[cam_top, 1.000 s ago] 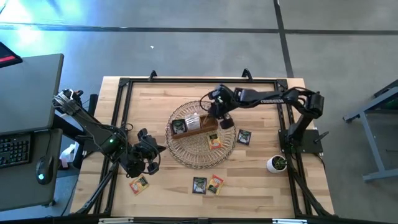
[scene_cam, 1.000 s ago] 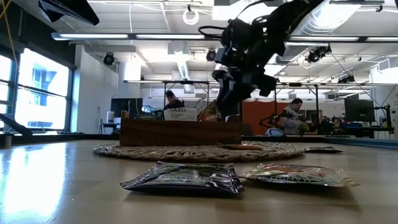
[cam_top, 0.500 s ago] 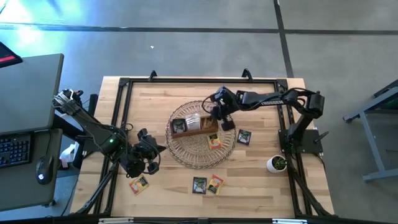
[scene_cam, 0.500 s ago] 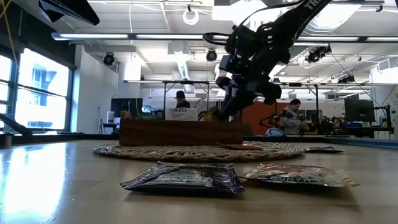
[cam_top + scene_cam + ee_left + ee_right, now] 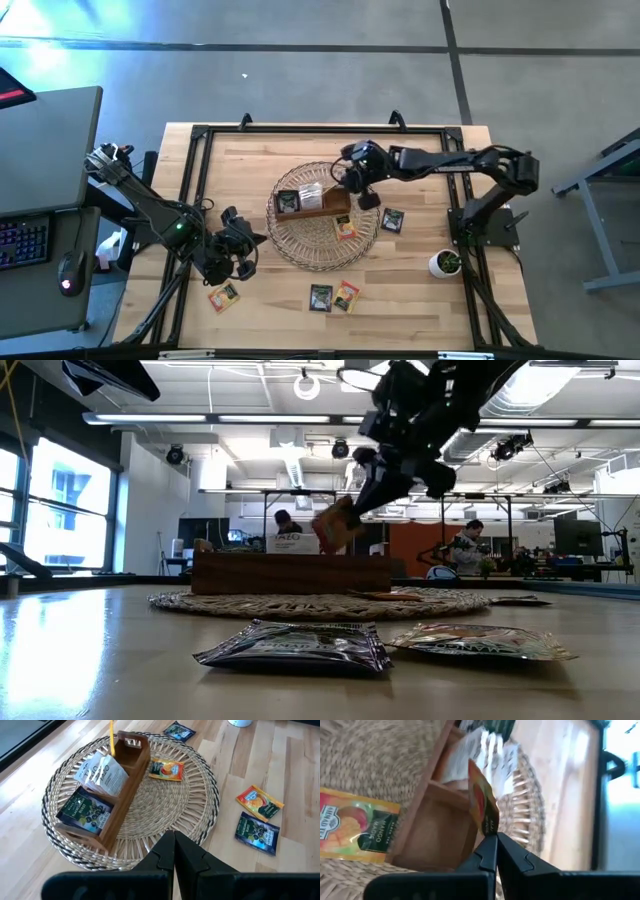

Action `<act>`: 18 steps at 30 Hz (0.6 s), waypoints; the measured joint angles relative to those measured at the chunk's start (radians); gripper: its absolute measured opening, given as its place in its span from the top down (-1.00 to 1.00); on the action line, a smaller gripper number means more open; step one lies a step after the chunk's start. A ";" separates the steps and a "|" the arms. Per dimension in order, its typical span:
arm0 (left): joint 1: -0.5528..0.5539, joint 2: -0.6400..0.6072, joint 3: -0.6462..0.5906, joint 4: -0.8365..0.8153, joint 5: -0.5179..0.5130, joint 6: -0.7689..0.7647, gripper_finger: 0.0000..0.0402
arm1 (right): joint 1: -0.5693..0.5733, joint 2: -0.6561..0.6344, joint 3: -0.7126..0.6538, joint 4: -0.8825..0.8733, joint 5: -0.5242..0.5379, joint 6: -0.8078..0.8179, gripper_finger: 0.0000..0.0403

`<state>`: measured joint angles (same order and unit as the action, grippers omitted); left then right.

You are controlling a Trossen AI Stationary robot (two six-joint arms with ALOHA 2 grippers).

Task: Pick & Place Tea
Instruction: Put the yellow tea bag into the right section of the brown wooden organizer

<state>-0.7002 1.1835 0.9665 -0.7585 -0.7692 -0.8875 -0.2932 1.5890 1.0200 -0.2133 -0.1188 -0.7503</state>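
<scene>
An orange sachet (image 5: 483, 806) is pinched by its edge between the closed fingers of the right gripper (image 5: 492, 838) and is held in the air above the wooden compartment tray (image 5: 121, 800), clear of its rim in the low view. Seen from above, that gripper (image 5: 352, 181) is stretched from the right side of the table to the tray's right end. The tray stands on a round wicker mat (image 5: 322, 216) near the middle of the table (image 5: 420, 310). Two of its compartments are occupied — a dark sachet (image 5: 84, 811) is leaned in the end one and several white sachets (image 5: 103, 774) in the one beside it — while the compartment below the held sachet appears bare in the right wrist view. An orange-and-green sachet (image 5: 346, 227) is laid flat on the mat beside the tray. On the bare wood, a dark sachet (image 5: 393, 220) is seen just off the mat's right edge; a dark one (image 5: 320, 297) and an orange one (image 5: 346, 296) are placed side by side near the front edge, and another orange one (image 5: 224, 295) is found to the front left. The left gripper (image 5: 236, 252) is kept clenched on nothing, near the mat's left-front edge. A small white pot with a plant (image 5: 445, 263) is set at the right side.
</scene>
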 joint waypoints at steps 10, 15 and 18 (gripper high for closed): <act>0.000 0.000 0.000 0.001 -0.003 0.000 1.00 | 0.111 -0.053 0.061 -0.279 0.123 -0.025 1.00; 0.000 0.000 0.000 0.001 -0.013 0.000 1.00 | 0.154 -0.037 0.256 -0.471 0.193 -0.003 1.00; 0.000 0.000 0.000 0.001 -0.017 0.000 1.00 | 0.154 -0.003 0.381 -0.580 0.199 0.050 1.00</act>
<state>-0.7002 1.1831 0.9665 -0.7571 -0.7865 -0.8879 -0.1392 1.5859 1.4014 -0.7933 0.0806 -0.6999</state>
